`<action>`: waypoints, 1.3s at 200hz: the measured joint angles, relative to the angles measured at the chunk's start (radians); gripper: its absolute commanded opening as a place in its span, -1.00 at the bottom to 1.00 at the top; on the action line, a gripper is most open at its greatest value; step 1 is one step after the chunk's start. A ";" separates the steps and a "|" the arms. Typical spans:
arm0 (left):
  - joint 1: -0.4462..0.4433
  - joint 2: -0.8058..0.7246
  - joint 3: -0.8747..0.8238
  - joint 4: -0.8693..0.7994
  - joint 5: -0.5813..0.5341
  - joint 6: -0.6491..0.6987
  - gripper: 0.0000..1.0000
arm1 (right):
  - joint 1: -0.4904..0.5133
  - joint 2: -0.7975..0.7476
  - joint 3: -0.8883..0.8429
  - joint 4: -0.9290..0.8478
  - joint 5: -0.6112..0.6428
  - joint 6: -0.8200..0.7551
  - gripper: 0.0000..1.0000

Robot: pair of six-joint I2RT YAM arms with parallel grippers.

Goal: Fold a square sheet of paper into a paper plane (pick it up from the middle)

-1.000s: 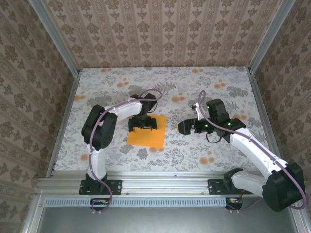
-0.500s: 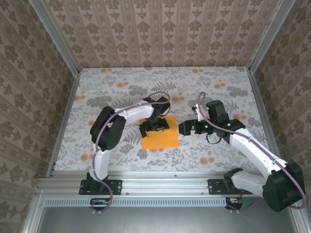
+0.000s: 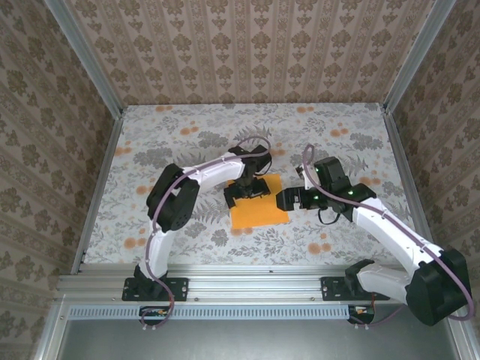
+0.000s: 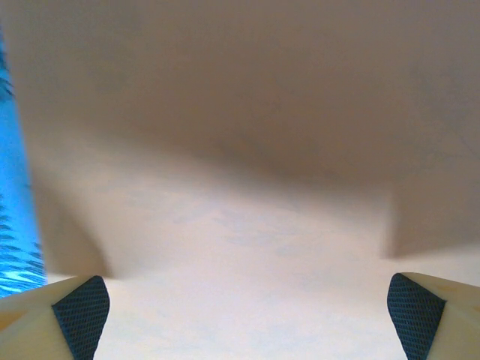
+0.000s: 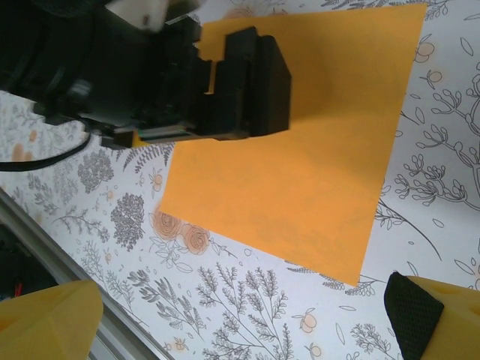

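Square sheet of paper [image 3: 262,214], far edge under left fingers [image 4: 79,319]

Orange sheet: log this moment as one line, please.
square sheet of paper: flat, unfolded | left gripper: open, on its far half | right gripper: open, beside its right edge | folding: not started

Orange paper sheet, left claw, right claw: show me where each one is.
square sheet of paper [image 5: 300,172], right wrist view, bare middle of the sheet.
left claw [image 3: 246,193], top view, midway between its fingertips.
right claw [image 3: 282,200], top view, midway between its fingertips.
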 measured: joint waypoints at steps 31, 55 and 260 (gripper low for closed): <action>0.074 -0.165 -0.110 0.030 0.003 0.208 1.00 | 0.079 0.067 0.070 -0.018 0.084 0.041 1.00; 0.161 -0.300 -0.180 0.064 0.029 0.384 1.00 | 0.140 0.123 0.127 -0.029 0.151 0.080 1.00; 0.424 -0.673 -0.726 0.383 0.274 0.766 1.00 | 0.325 0.767 0.542 -0.138 0.489 0.219 1.00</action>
